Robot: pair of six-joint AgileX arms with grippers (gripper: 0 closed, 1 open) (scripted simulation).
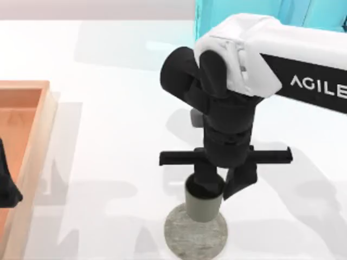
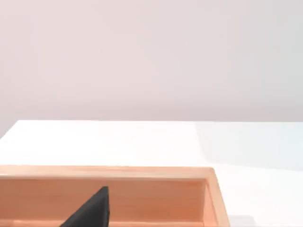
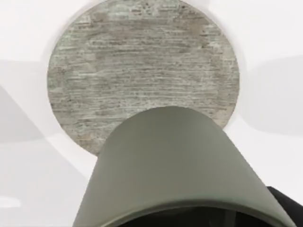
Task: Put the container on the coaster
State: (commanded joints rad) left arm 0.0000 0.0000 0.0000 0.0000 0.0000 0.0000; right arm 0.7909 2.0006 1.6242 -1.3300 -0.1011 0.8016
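Observation:
The container point(image 1: 203, 208), a small olive-grey cup, is held upright by my right gripper point(image 1: 221, 185), which is shut on its rim with one finger inside and one outside. The cup hangs over the far edge of the coaster point(image 1: 196, 238), a speckled grey disc near the table's front edge. I cannot tell whether the cup's base touches the disc. In the right wrist view the container point(image 3: 175, 165) stands in front of the coaster point(image 3: 142, 61), with a dark finger point(image 3: 284, 204) beside the cup's wall. My left gripper point(image 1: 5, 187) is parked over the tray at the far left.
An orange-brown wooden tray point(image 1: 46, 130) lies along the left side of the table; its wall point(image 2: 142, 172) also shows in the left wrist view. A teal structure point(image 1: 217, 13) stands at the back behind the right arm.

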